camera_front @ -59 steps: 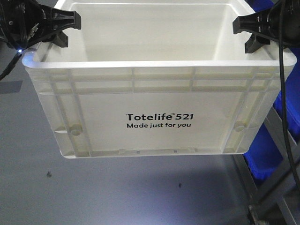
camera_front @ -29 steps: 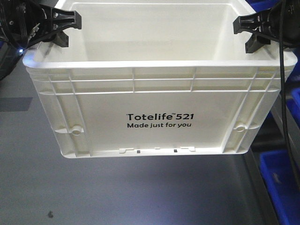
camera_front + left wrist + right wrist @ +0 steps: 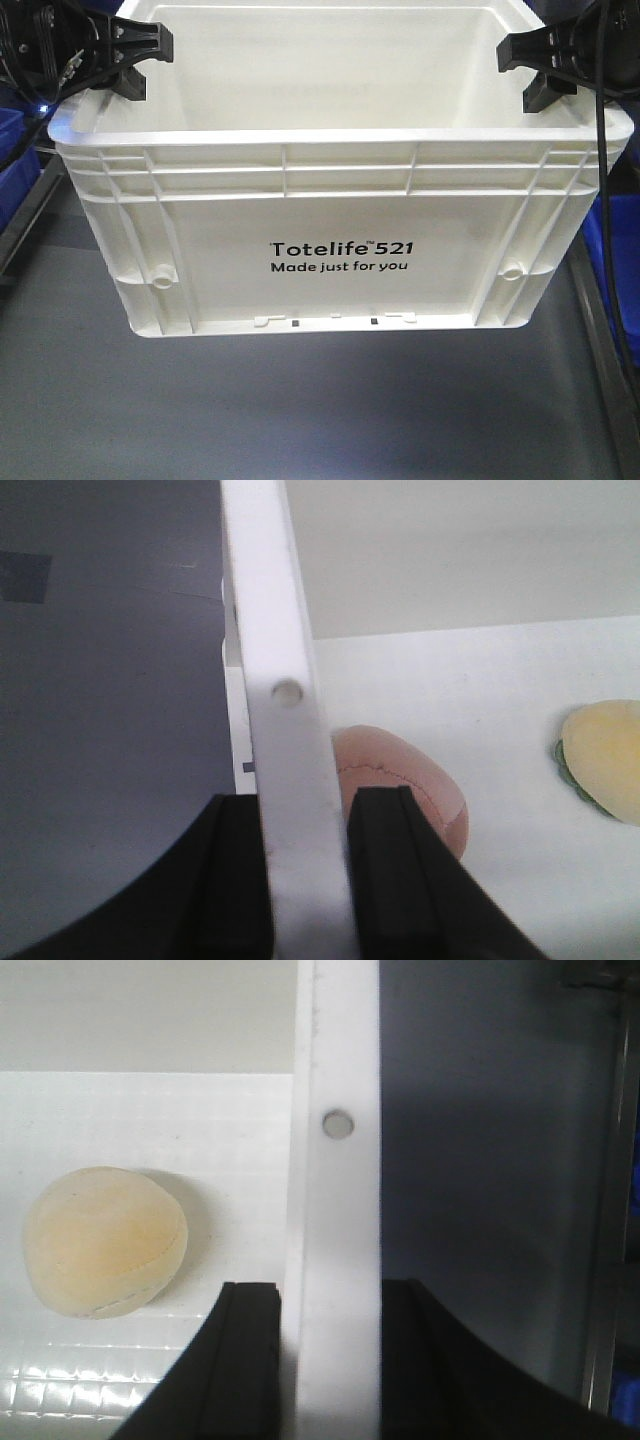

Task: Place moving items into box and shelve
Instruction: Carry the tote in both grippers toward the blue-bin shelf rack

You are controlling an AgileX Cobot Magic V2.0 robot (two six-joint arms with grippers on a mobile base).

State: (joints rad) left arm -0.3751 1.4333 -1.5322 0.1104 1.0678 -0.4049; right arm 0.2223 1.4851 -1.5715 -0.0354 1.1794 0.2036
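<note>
The white box [image 3: 340,200], printed "Totelife 521", hangs level between my two arms above a dark grey surface. My left gripper [image 3: 135,62] is shut on the box's left rim [image 3: 285,710], one finger inside and one outside. My right gripper [image 3: 530,68] clamps the right rim [image 3: 338,1210] the same way. Inside on the box floor lie the moving items. The pinkish-brown seamed ball [image 3: 425,790] sits just behind my left gripper's [image 3: 305,880] inner finger. The pale yellow ball [image 3: 105,1242] [image 3: 605,755] rests near my right gripper [image 3: 335,1360].
Blue bins show at the left edge [image 3: 12,160] and the right edge [image 3: 618,260]. Metal rails [image 3: 600,330] run along both sides of the dark grey surface [image 3: 300,410] under the box.
The box stays fixed between my grippers while the background has shifted. The blue bins at lower right slid away, and a grey surface framed by rails now lies beneath the box.
</note>
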